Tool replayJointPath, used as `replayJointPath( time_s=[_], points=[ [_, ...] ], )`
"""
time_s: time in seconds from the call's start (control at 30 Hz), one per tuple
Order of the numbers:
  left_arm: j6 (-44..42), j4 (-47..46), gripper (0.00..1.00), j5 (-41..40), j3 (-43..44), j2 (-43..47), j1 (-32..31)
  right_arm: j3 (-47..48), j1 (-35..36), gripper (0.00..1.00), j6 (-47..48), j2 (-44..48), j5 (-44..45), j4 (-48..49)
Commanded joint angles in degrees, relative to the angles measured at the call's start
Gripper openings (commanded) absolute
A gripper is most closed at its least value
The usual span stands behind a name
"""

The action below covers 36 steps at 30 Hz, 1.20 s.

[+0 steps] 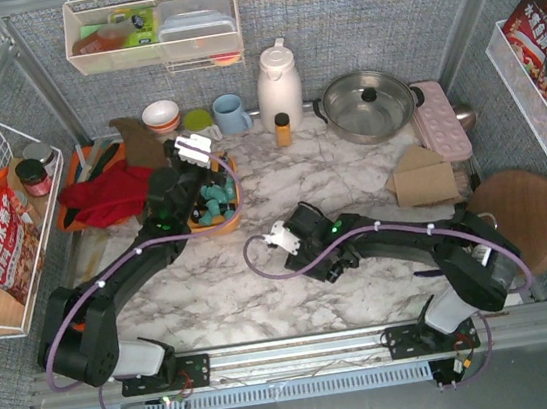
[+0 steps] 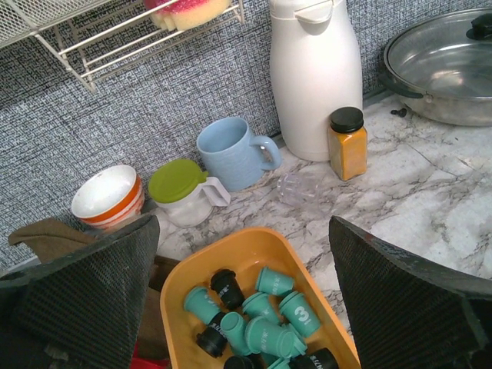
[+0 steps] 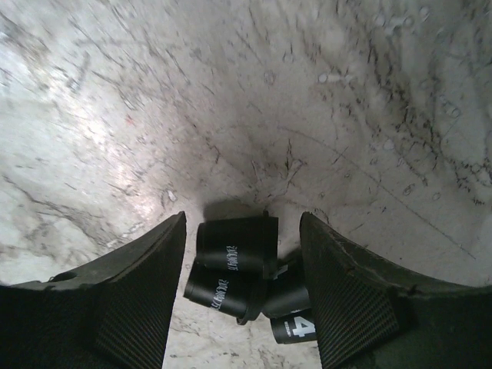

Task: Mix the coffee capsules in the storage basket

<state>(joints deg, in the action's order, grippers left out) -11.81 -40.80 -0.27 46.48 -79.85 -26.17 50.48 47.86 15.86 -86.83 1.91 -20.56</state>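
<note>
Black coffee capsules (image 3: pixel 234 265) sit bunched between the right gripper (image 3: pixel 242 292)'s half-open fingers, on the marble; grip unconfirmed. Left gripper (image 2: pixel 242 300) gapes empty above the storage basket (image 2: pixel 257 250). Judged next: carry them over.

Teal and black coffee capsules (image 2: pixel 265 319) jumbled in orange-yellow storage basket (image 2: pixel 261 250)

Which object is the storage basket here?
Start at the tall white jug against the back wall, then look left and nearer, just beyond the left tool. The basket is the shallow orange tray, the only container holding teal and black capsules.
</note>
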Motion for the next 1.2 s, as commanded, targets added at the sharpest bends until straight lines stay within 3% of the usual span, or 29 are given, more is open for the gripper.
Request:
replayJointPath(
  time_s=[0.0,0.2,0.27,0.33,0.43,0.67,0.8,0.93,1.03,1.17],
  points=[
    [-0.84,0.10,0.99,-0.64,0.21,0.64,-0.02,0.93,0.16,0.64,2.47,-2.61,3.12,-5.53],
    [-0.67,0.01,0.99,-0.67,0.14,0.33,-0.02,1.19,1.00,0.62,2.95,-5.57,5.46,-6.07],
    [-0.62,0.01,0.99,-0.69,0.11,0.15,-0.02,1.29,1.10,0.57,2.87,-6.22,6.59,-5.59],
    [-0.58,-0.01,0.99,-0.69,0.08,-0.04,-0.06,1.41,1.10,0.45,2.62,-6.19,6.79,-5.17],
    [-0.49,-0.34,0.99,-0.31,-0.11,-0.31,-0.03,1.55,1.10,0.16,1.85,-4.78,6.22,-4.93],
    [-0.53,-4.34,0.99,8.29,-1.79,-0.92,-0.02,1.29,1.10,0.13,-2.37,5.90,3.67,-2.80],
    [-4.06,-12.12,0.99,22.61,-5.80,-1.34,-0.18,1.14,0.32,0.07,-12.56,15.62,7.41,2.76],
    [-8.73,-20.67,0.99,36.46,-10.78,-2.42,-1.55,-0.21,-3.04,0.04,-31.25,24.22,10.90,8.19],
    [-10.51,-25.99,0.99,42.24,-13.18,-3.14,-3.95,-3.90,-5.31,0.03,-41.58,29.06,7.80,14.88],
    [-10.52,-28.06,0.99,45.88,-13.69,-4.08,-7.77,-9.50,-6.07,0.02,-47.72,33.29,4.08,25.38]
  ],
)
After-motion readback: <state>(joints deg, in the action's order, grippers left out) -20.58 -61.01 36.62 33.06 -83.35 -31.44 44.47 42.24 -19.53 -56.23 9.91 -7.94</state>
